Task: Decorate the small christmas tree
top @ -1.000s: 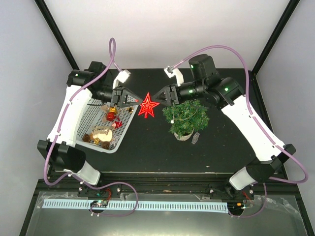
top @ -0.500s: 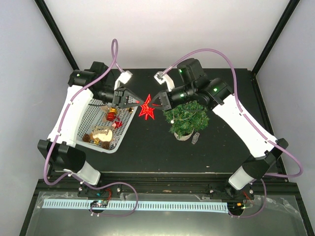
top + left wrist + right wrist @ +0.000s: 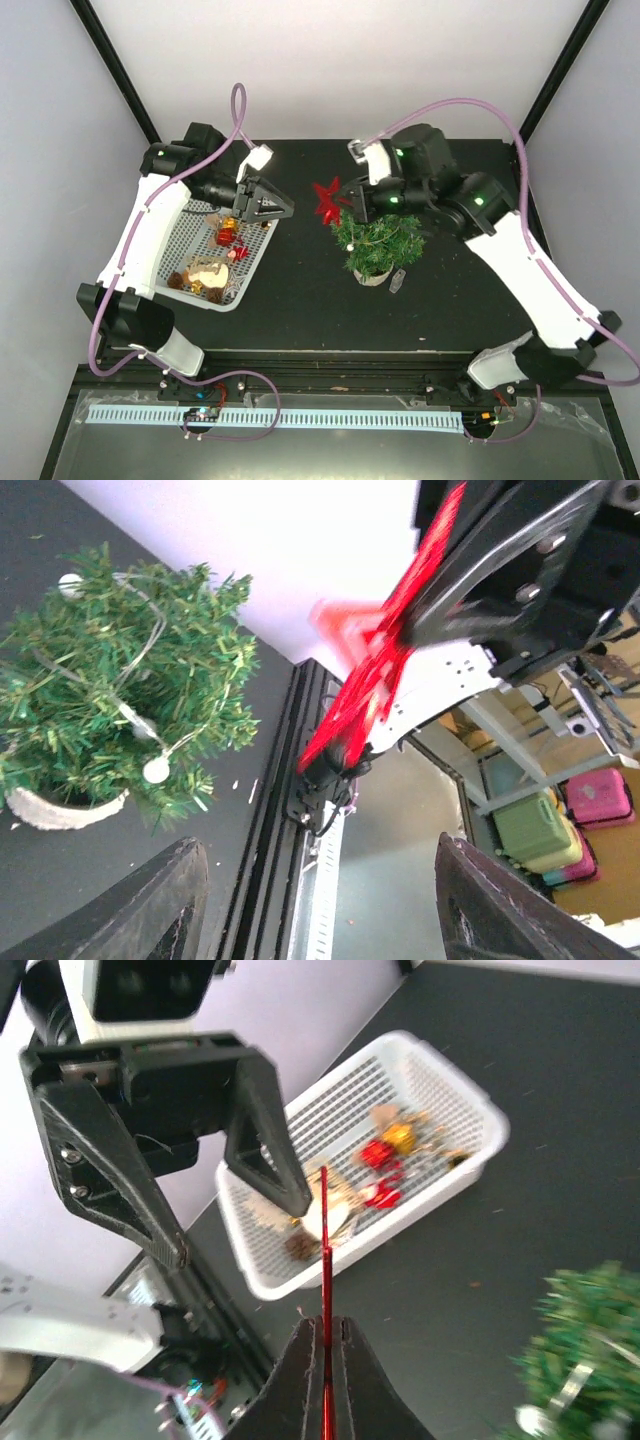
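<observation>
Handed over since a second ago: the red star (image 3: 326, 198) has left the left end effector (image 3: 282, 201) and now sits in the right end effector (image 3: 343, 200), which has drawn it closer to the small christmas tree (image 3: 380, 240).

Right end effector: fingers pressed flat together on the star's thin edge. The right wrist view shows the star edge-on as a red line rising from between them. From above, the star hangs just beyond the tree's far-left sprigs. Whether it touches them cannot be told.

Left end effector: fingers spread wide, holding nothing, left of the tree and apart from the star, above the tree-side far corner of the white mesh basket (image 3: 258, 262).

Tree: upright on the black table (image 3: 300, 310), its whitish pot (image 3: 372, 278) on the near side. A light string (image 3: 155, 770) with white beads winds through the needles.

Basket: on the table to the left of the tree, well apart from it, holding red and gold ornaments (image 3: 226, 237).
</observation>
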